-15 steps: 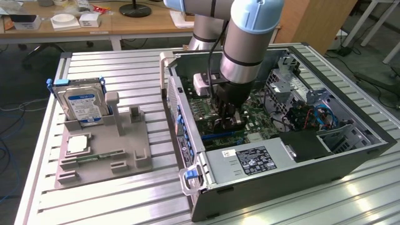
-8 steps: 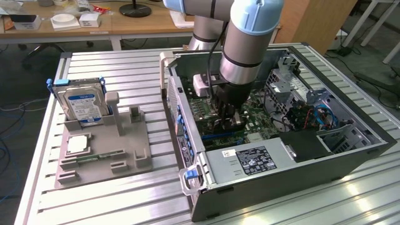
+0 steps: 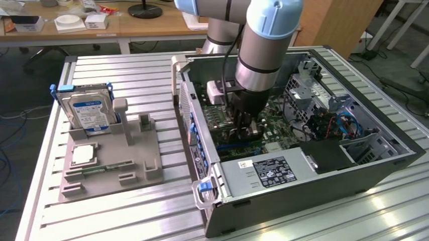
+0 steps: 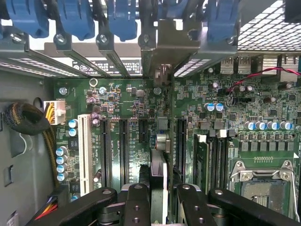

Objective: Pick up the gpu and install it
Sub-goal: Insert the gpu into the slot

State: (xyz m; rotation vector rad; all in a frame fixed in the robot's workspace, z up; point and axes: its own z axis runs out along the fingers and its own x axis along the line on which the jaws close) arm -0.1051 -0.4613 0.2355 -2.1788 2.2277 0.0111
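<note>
pincer (image 4: 159,188) gripping gpu (image 4: 160,146) edge-on, over motherboard (image 4: 127,101) slots

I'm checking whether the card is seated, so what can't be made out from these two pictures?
- Exterior view: the gripper tips and the gpu are in sight, but too small and shaded to tell whether it is seated.
- Wrist view: the gpu stands edge-on, so its face and connector edge are unseen.
- Wrist view: whether it sits in a motherboard slot is hidden behind the fingers.

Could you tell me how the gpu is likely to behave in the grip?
The gpu, edge-on in the tool, looks thin, so it is probably stiff but light. Pinched near one edge, it may pivot if nudged.
</note>
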